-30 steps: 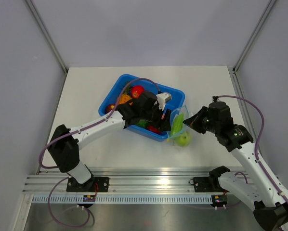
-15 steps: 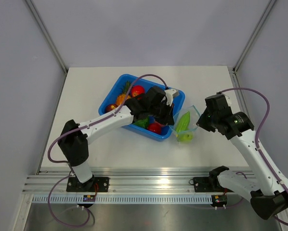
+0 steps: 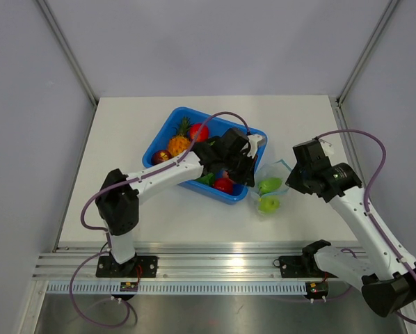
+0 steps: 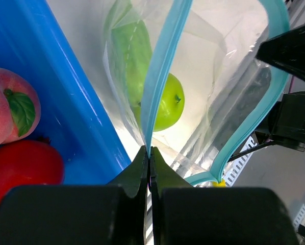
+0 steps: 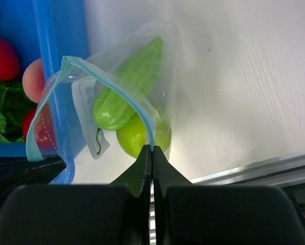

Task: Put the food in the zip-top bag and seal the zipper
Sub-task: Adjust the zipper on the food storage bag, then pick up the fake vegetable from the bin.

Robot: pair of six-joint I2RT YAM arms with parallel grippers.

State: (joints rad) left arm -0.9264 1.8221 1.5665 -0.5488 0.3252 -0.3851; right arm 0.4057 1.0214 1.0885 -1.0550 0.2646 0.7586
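Note:
The zip-top bag [image 3: 270, 189] lies on the table just right of the blue tray, its mouth held apart by both grippers. Inside it lie a green pepper [image 5: 127, 87] and a green apple [image 4: 165, 104]. My left gripper [image 4: 150, 150] is shut on the zipper [image 4: 162, 61] on the tray side. Pinching the opposite strip of the zipper [image 5: 117, 84] is my right gripper [image 5: 151, 148], also shut. In the top view the left gripper [image 3: 248, 174] and right gripper [image 3: 289, 182] flank the bag. More food stays in the tray.
The blue tray [image 3: 168, 124] holds a pineapple [image 3: 179, 142], a red apple [image 3: 198, 132], a dark fruit [image 3: 160, 156], lettuce [image 3: 206, 179], a peach [image 4: 12, 104] and another red fruit [image 3: 224, 185]. The metal rail [image 3: 215, 254] runs along the near table edge.
My left gripper moved right from the tray to the bag's rim and shut on the zipper. The pepper dropped from upright at the mouth to lying inside. The right arm shifted slightly.

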